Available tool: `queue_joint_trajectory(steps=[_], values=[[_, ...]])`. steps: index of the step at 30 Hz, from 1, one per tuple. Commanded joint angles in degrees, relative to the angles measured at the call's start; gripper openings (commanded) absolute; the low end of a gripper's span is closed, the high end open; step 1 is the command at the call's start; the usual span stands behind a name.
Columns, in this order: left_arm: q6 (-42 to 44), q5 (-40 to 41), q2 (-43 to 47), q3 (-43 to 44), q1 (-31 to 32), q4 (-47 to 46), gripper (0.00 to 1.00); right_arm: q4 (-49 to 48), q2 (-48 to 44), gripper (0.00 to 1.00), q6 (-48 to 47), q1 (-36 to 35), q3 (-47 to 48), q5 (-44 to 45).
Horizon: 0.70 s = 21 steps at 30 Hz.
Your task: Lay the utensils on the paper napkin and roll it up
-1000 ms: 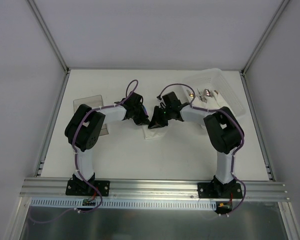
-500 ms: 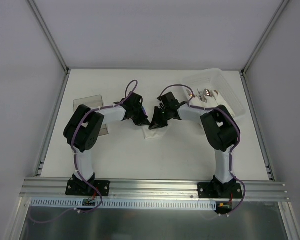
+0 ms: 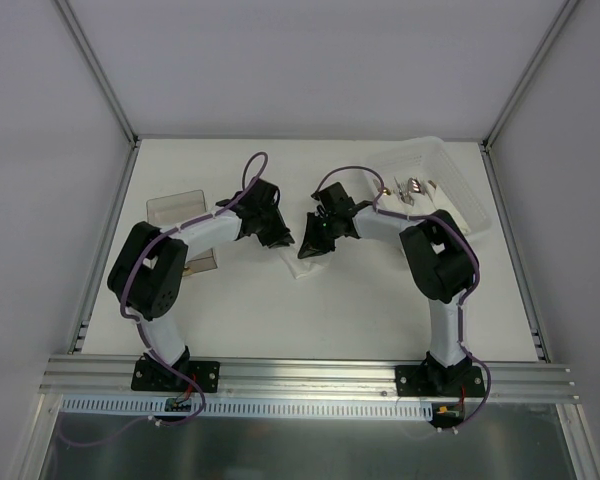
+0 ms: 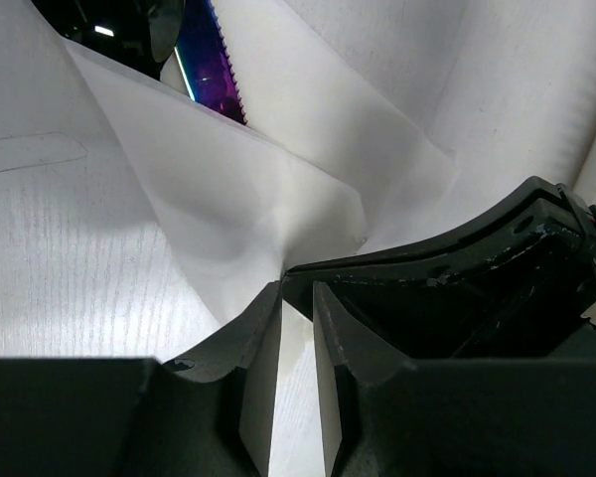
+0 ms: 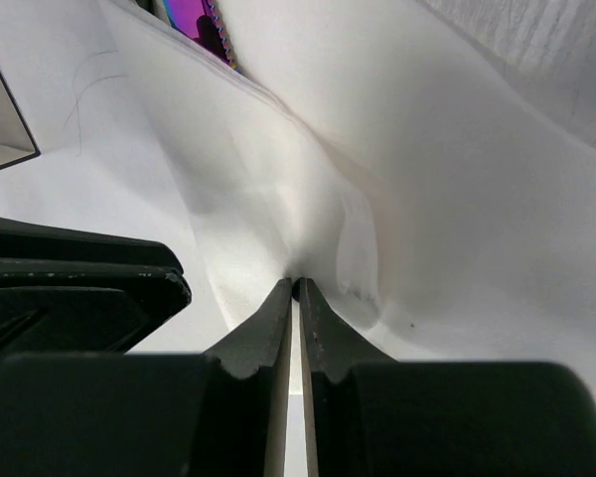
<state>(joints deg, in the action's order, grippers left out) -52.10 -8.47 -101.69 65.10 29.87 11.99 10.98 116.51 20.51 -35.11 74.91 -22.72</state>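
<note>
The paper napkin (image 3: pixel 302 264) lies crumpled mid-table between both grippers, folded up over the utensils. An iridescent purple utensil (image 4: pixel 215 78) pokes out of the fold's far end, its tip (image 5: pixel 203 22) also in the right wrist view. A dark shape beside it may be the spoon; I cannot tell. My left gripper (image 4: pixel 296 286) stands slightly open at the napkin's (image 4: pixel 248 199) corner, bare table showing between its fingers. My right gripper (image 5: pixel 296 288) is shut on a pinched ridge of the napkin (image 5: pixel 308 189). Seen from above, the left gripper (image 3: pixel 283 238) and right gripper (image 3: pixel 308 245) almost touch.
A clear plastic box (image 3: pixel 458 196) holding other cutlery (image 3: pixel 411 188) sits at the back right, close behind the right arm. A clear open box (image 3: pixel 172 206) lies beneath the left forearm. The right gripper's black body (image 4: pixel 477 278) crowds the left wrist view.
The left jaws have parted and let go of the napkin corner, and the left arm's elbow swung out to the left. The right jaws pinched tighter on the napkin.
</note>
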Motion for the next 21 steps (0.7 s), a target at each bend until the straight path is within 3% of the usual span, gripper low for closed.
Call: queue_joint_trajectory(steps=[1,21], values=[[0.94,0.91,1.32,1.08,-0.69,1.99,0.18,3.87,2.49,0.09,-2.32,0.04,0.58,5.41],[0.51,1.27,-10.01,4.86,-0.77,1.72,0.04,4.31,2.93,0.08,-2.05,-0.22,0.67,4.44]])
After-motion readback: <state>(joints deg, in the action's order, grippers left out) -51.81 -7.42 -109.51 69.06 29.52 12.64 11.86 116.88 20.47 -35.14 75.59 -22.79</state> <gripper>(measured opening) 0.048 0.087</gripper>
